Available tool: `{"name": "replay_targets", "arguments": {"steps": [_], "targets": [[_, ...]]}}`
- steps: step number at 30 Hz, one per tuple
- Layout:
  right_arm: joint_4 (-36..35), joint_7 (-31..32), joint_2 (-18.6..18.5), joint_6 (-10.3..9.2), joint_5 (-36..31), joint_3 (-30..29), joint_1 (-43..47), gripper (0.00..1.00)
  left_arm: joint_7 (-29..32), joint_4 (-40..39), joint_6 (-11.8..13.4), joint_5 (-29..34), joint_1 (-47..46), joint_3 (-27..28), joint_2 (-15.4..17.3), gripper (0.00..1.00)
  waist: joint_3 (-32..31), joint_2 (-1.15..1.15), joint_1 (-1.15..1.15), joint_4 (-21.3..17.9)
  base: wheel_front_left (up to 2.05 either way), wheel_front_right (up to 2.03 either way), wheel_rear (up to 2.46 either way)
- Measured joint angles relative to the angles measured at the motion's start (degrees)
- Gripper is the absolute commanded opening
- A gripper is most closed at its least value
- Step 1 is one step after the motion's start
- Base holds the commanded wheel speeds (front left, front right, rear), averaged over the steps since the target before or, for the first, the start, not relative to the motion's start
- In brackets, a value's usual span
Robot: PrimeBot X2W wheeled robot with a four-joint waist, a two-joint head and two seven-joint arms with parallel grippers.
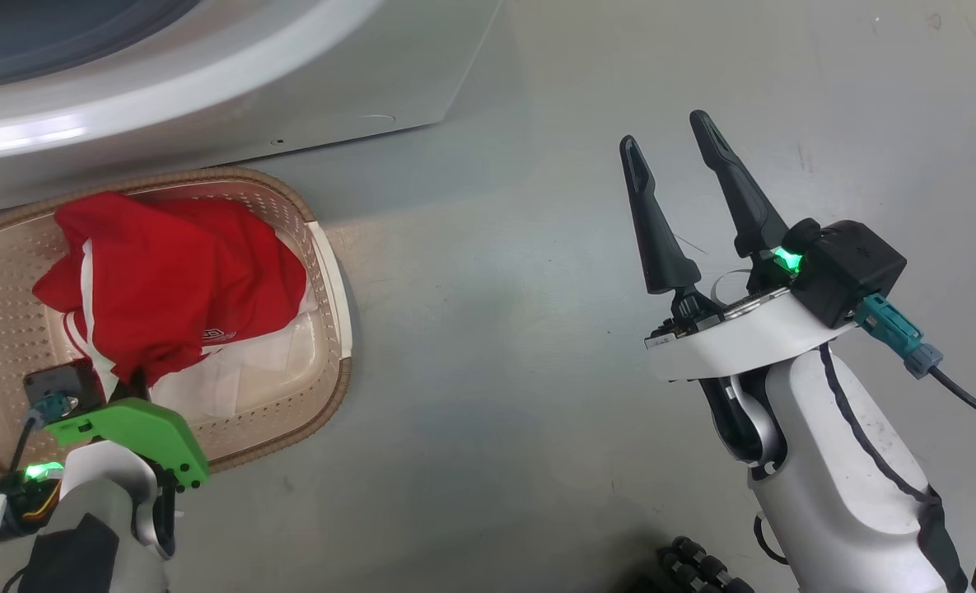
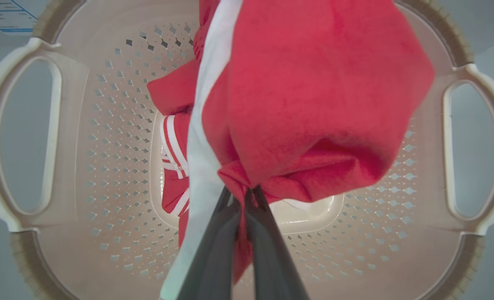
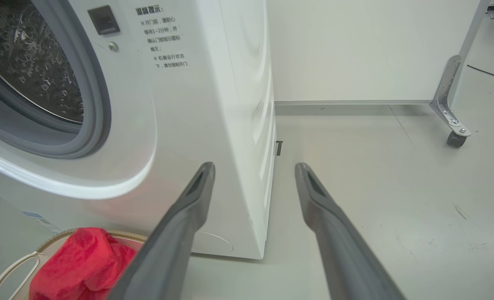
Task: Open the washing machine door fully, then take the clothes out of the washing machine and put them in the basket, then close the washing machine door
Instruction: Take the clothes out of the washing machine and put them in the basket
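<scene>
Bright red white-striped clothes point(image 2: 313, 91) pinched by my left gripper point(image 2: 242, 192) over cream perforated basket point(image 2: 105, 125), right gripper point(image 1: 663, 128) spread over open grey floor point(image 1: 520, 346), right wrist sees steel washing machine drum point(image 3: 34, 62).

Bright, even and diffuse throughout, lit from overhead. Soft-edged shadow on the floor point(image 1: 537, 371) just right of the basket point(image 1: 327, 272) and beneath the washing machine point(image 1: 331, 91); blown-out white glare along its curved front at far left. Crisp on the right claw point(image 1: 665, 130). Strongly bowed toward the edges in the left wrist view, with slight softness in the clothes point(image 2: 313, 91) and blur on the near dark fingers point(image 2: 213, 250). Pale sheen on the floor in the right wrist view, with smearing on that claw's fingers point(image 3: 176, 233) near the bottom edge.
</scene>
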Motion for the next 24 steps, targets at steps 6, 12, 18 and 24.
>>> {"name": "replay_targets", "arguments": {"steps": [6,12,18,24], "targets": [[0.81,0.0,0.0,0.0,0.0,-0.24,-0.24,1.0,-1.12,2.5,-0.94,-0.25,-2.33,-0.15,-0.22,0.93,-0.58,0.0,0.0,0.45,0.0,0.0,0.0],[1.81,0.0,-0.01,0.0,-0.13,-0.69,-0.25,1.0,-3.1,4.48,-2.19,-0.43,-2.7,-0.52,-0.49,1.0,-2.39,0.0,0.0,1.13,0.0,0.0,0.0],[3.07,0.0,-0.01,0.0,-1.01,-2.26,-0.2,1.0,-6.79,4.99,-3.45,-0.37,-2.64,-1.77,-0.99,1.0,-5.09,0.0,0.0,2.1,0.0,0.0,0.0],[4.68,0.0,-0.03,0.0,-2.64,-4.36,0.99,1.0,-8.54,4.81,-4.23,-0.37,-2.31,-1.97,-1.68,1.0,-8.42,0.0,0.0,3.69,0.0,0.0,0.0]]}}
